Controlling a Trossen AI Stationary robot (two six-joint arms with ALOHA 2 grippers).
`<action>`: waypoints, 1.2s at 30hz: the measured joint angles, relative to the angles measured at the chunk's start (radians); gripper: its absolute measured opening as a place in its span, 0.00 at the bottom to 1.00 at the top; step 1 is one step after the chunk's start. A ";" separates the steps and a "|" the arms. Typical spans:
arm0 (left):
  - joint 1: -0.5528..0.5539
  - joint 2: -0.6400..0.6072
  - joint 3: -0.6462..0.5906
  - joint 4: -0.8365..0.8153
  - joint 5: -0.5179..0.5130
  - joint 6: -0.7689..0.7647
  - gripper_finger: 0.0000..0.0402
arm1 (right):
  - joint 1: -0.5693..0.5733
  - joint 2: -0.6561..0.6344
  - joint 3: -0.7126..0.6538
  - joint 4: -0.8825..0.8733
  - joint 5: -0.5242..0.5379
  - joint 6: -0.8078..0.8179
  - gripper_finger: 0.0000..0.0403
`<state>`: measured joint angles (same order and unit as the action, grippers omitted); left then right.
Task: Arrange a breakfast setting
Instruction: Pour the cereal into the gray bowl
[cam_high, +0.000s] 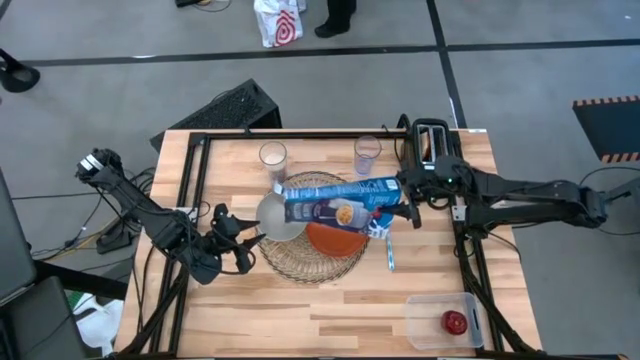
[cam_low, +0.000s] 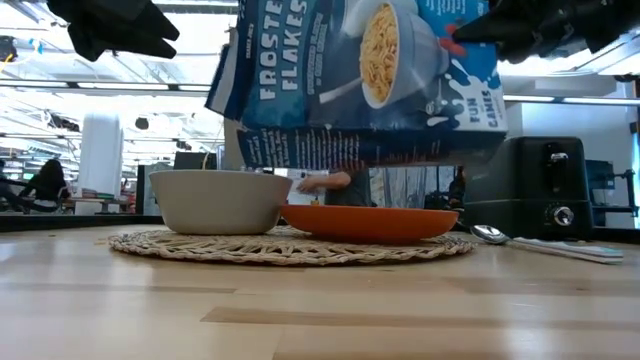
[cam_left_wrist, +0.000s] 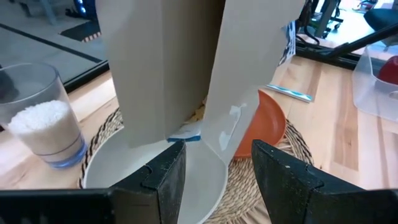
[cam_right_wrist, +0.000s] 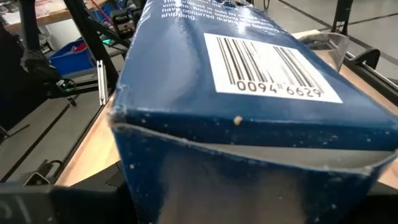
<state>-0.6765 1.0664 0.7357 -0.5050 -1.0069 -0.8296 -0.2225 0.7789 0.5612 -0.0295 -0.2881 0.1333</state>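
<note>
Your right pincer (cam_high: 408, 205) is clamped on the bottom end of the blue-white cereal box (cam_high: 340, 203), holding it lifted off the bench (cam_high: 340, 310) and lying nearly level. From that pincer the box reaches out toward your other arm, its open flaps ending over the grey bowl (cam_high: 277, 215). In the low view the box (cam_low: 355, 80) hangs clear above both the bowl (cam_low: 220, 200) and the orange plate (cam_low: 370, 222).

Your left pincer (cam_high: 245, 240) sits just beside the bowl, fingers (cam_left_wrist: 168, 177) spread apart and gripping nothing; the bowl's rim lies right in front of them, with the box flaps (cam_left_wrist: 186, 68) hanging down just beyond.

Bowl and plate touch side by side on the round wicker mat (cam_high: 315, 255), directly beneath the box. The metal spoon (cam_high: 389, 248) lies on the bench just below the right pincer, off the mat's edge. Two clear glasses (cam_high: 272, 156) (cam_high: 367, 152) stand beyond the mat; the one nearer your left pincer holds something white (cam_left_wrist: 40, 121). The black toaster (cam_high: 430, 140) stands just behind the right pincer. Well apart from both pincers, a clear plastic tub (cam_high: 445, 320) holds the red apple (cam_high: 456, 322).
</note>
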 joint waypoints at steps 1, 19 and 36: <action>0.000 0.000 0.000 0.000 0.000 0.005 0.42 | 0.000 0.007 0.015 -0.010 0.000 0.000 0.77; 0.000 0.000 0.000 -0.021 0.008 -0.001 0.42 | 0.000 0.249 0.309 -0.233 0.000 -0.052 0.77; 0.000 0.000 0.000 -0.100 0.056 -0.048 0.42 | -0.009 0.391 0.546 -0.443 -0.001 -0.085 0.77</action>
<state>-0.6769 1.0660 0.7357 -0.6051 -0.9508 -0.8775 -0.2310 1.1694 1.1073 -0.4723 -0.2892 0.0480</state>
